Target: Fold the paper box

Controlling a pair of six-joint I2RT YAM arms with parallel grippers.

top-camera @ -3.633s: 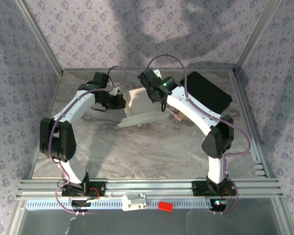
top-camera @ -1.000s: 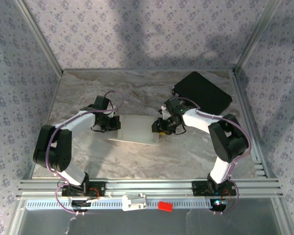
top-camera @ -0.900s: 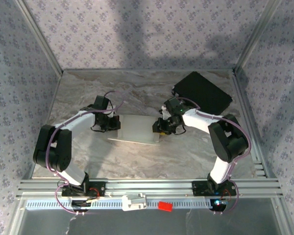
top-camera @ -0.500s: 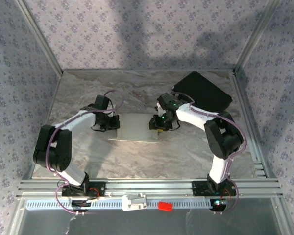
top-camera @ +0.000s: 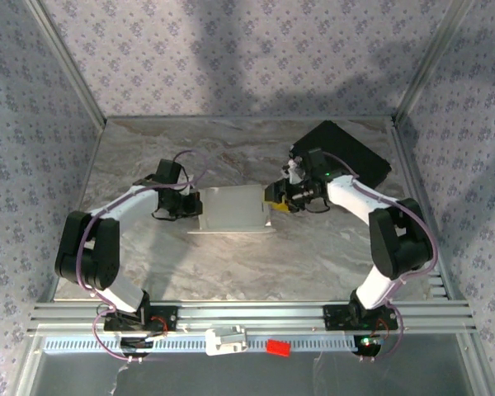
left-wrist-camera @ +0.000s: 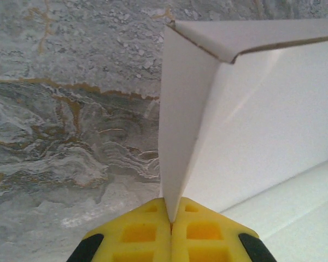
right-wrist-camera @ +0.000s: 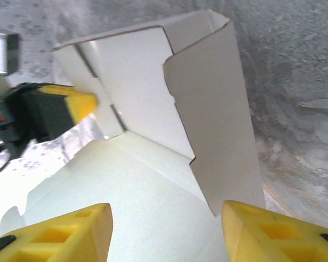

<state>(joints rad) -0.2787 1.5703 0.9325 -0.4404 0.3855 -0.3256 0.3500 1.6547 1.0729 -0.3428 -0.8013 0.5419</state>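
**Top external view.** The paper box rests partly erected on the worktop. The left fingers sit at the box's left end and the right fingers at its right end. A black case lies beyond the box's right end, apart from it.

**Left wrist view.** The left fingers are closed and pinch the upper edge of the box's upright end panel. The panel meets a second wall at a creased corner beyond the grip.

**Right wrist view.** The right fingers stand apart and grip nothing. They are poised over the box's floor panel. A loose flap stands upright at the box's right side, next to the back wall.

**Procedure (judged from the above).** The step in hand appears to be closing the box's right end.
1. Keep the left pinch firm, because it anchors the box against sliding.
2. Bring the open right fingers to the loose flap, close to its crease rather than its free edge. Thin card buckles when pushed far from the fold.
3. Swing the flap inward along the crease line, keeping the push level with the box's floor.
4. Avoid pressing down on the floor panel, as this would splay the walls that already stand
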